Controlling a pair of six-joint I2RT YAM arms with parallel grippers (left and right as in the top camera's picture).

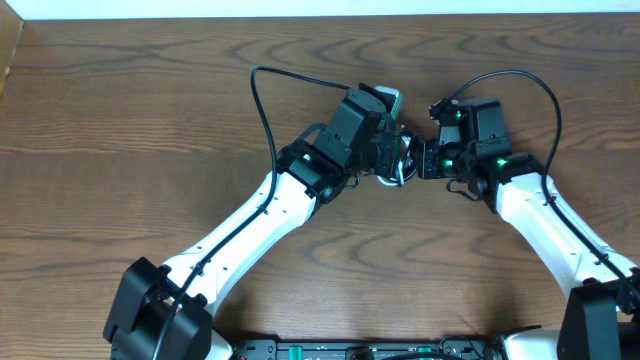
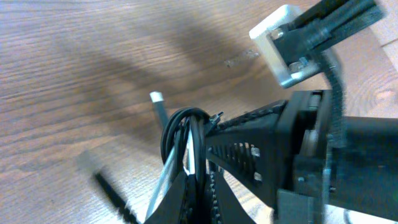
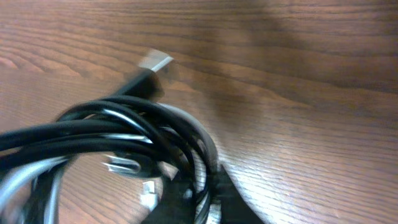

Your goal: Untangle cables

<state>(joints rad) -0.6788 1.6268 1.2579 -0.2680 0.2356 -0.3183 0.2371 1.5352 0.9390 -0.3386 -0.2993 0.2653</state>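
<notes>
The cables are a small coil of black cords and a white one, held above the table between my two grippers. In the left wrist view the coil loops out of my left gripper, which is shut on it; a silver-tipped plug sticks out. My right gripper grips the same coil from the right. In the right wrist view the coil fills the left side, with a plug end on top. My right gripper is shut on its strands. In the overhead view the left gripper and the right gripper almost touch.
The brown wooden table spreads on all sides. Each arm's thick black wire arcs above it, the right one over the right arm. The white wall edge runs along the back.
</notes>
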